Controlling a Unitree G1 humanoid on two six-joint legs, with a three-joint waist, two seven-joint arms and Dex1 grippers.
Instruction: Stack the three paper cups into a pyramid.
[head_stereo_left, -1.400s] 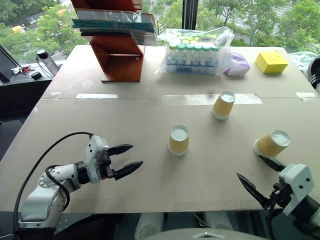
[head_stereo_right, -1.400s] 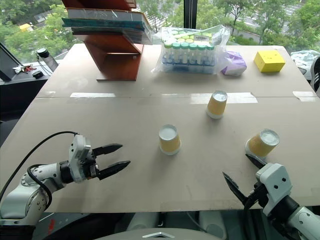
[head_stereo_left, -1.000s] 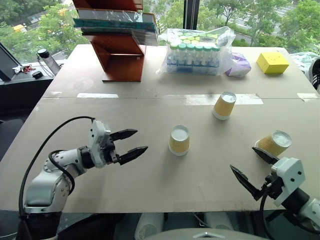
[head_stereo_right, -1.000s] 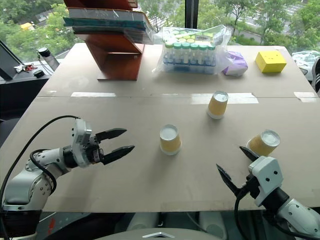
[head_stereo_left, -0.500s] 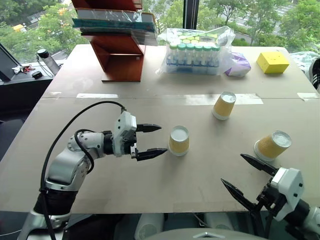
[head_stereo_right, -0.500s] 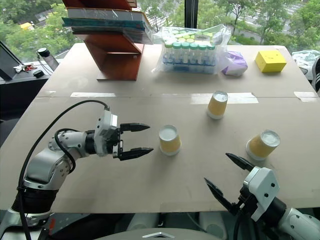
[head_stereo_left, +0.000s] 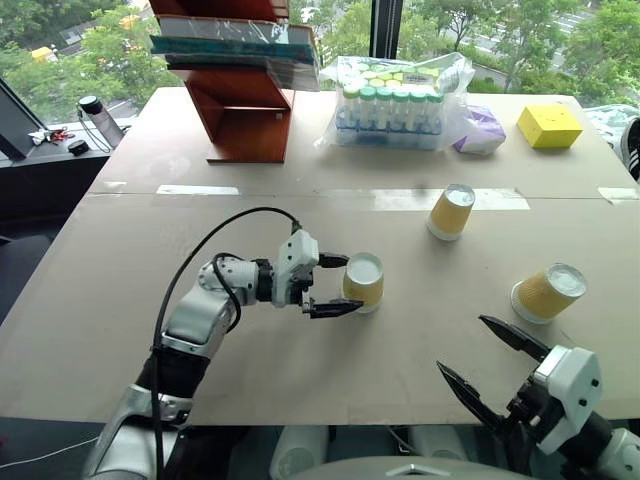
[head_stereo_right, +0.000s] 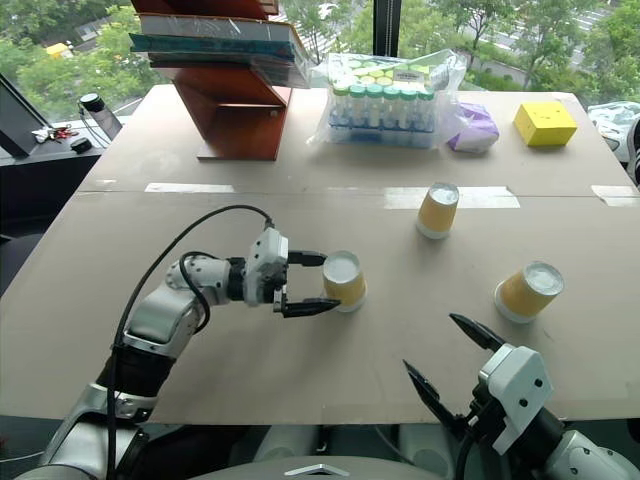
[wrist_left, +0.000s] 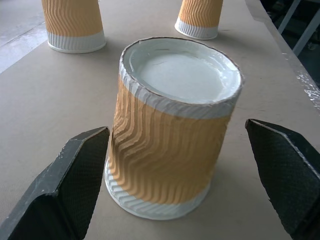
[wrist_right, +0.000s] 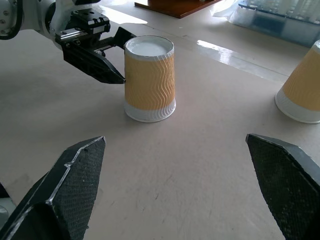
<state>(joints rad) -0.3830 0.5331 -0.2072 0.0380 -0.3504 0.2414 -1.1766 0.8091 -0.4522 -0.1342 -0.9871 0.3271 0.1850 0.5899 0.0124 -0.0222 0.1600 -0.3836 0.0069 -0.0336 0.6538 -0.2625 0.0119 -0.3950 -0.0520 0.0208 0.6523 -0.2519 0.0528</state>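
Mustard-yellow ribbed paper cup (head_stereo_left: 362, 282), upside down on the brown cardboard-covered table (head_stereo_left: 150, 250), is my landmark. I see my left gripper (head_stereo_left: 336, 284) spread wide around it, fingers either side, not gripping. A second yellow cup (head_stereo_left: 450, 211) stands beyond it, a third (head_stereo_left: 546, 292) well to its right. My right gripper (head_stereo_left: 492, 362) hangs wide open, empty, near the table's front edge.

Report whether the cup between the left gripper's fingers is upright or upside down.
Upside down: the cup stands on its wide mouth, its white base facing up.
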